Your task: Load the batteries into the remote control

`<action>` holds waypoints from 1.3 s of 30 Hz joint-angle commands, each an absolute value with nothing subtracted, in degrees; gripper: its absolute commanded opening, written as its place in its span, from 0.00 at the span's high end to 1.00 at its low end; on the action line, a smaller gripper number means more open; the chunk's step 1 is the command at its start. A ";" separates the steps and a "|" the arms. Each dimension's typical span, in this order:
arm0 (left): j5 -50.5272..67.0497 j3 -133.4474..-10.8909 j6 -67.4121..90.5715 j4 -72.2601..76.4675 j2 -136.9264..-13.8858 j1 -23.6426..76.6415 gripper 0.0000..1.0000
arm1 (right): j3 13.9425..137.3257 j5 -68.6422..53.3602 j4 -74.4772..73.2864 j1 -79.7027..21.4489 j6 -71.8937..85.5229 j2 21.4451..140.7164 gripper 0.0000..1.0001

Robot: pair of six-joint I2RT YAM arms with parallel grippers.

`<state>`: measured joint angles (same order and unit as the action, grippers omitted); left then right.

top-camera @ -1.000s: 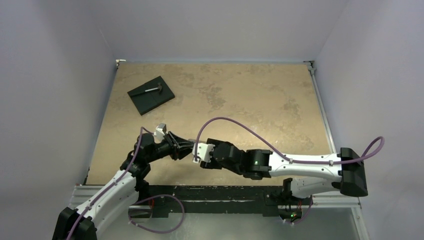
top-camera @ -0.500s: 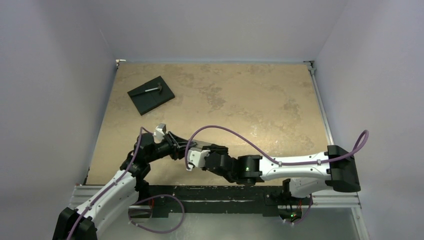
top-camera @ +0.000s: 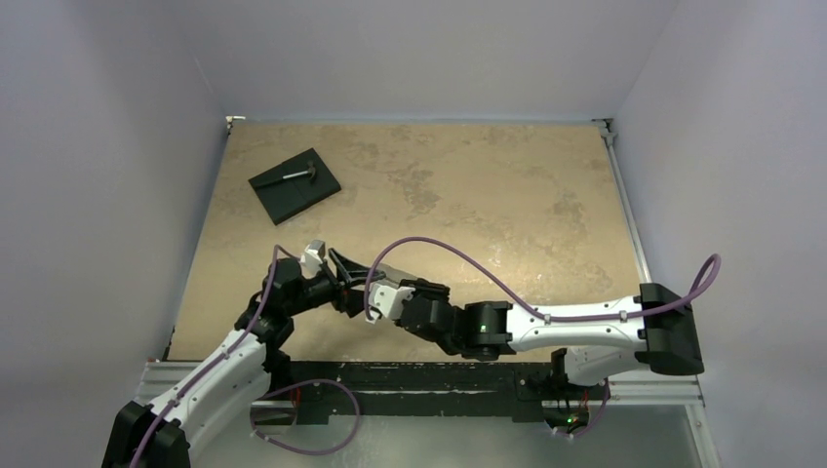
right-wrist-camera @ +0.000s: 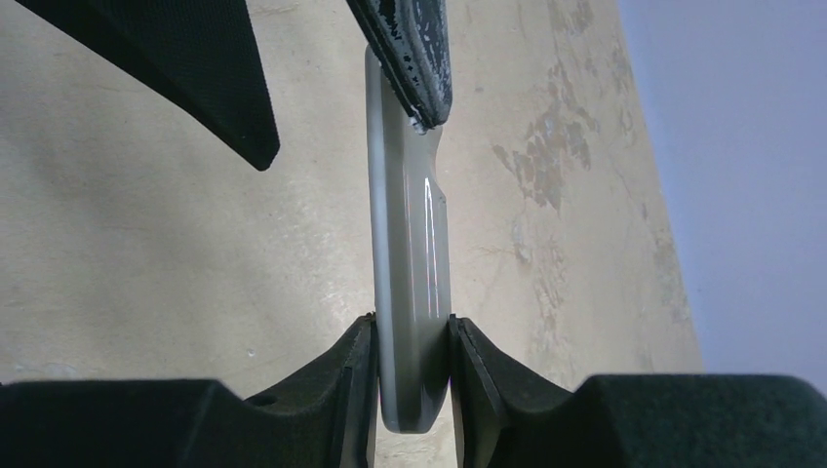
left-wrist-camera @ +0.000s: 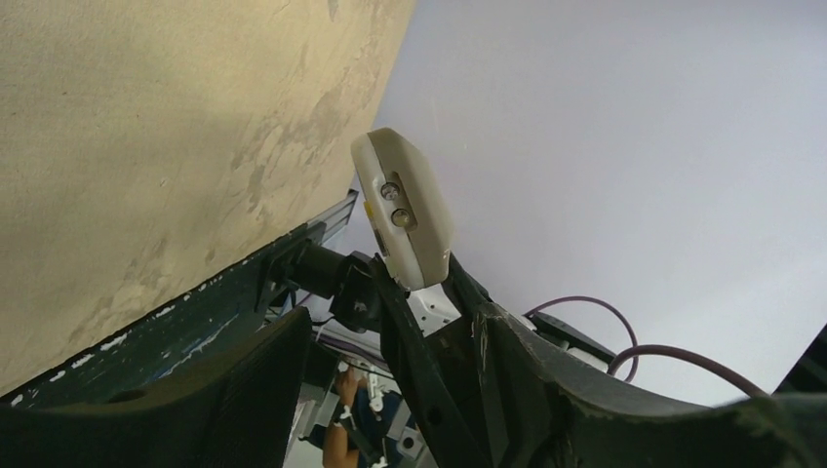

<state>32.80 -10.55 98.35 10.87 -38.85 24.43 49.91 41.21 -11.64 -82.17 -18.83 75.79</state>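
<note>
The remote control is seen edge-on in the right wrist view, a slim pale grey-white handset held above the table. My right gripper is shut on its near end, both pads pressed on its faces. My left gripper is open: one finger touches the remote's far end, the other stands well apart. In the left wrist view the remote's rounded end shows beside that finger, with my left gripper spread wide. In the top view the two grippers meet near the table's front left. The batteries are out of view.
A black square slab lies at the table's far left with a small grey hammer-like tool on it. The table's front rail runs just in front of the grippers. Purple cables loop over both arms.
My right arm has moved only a little and is still close to the left gripper. The left gripper's fingers look more spread than before. The slab and tool have not moved.
</note>
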 commanded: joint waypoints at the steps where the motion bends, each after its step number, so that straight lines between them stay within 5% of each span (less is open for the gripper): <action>1: 33.57 -14.19 94.59 9.38 -39.48 24.17 0.38 | 52.05 39.67 -11.52 -82.12 -12.08 72.93 1.00; 23: 26.81 -38.90 56.18 -18.85 -53.27 24.39 0.37 | 51.36 9.60 -15.76 -63.90 18.23 69.44 1.00; 39: 21.24 -39.64 54.39 -18.13 -58.81 33.51 0.36 | 36.66 -10.70 2.77 -51.86 38.18 66.01 1.00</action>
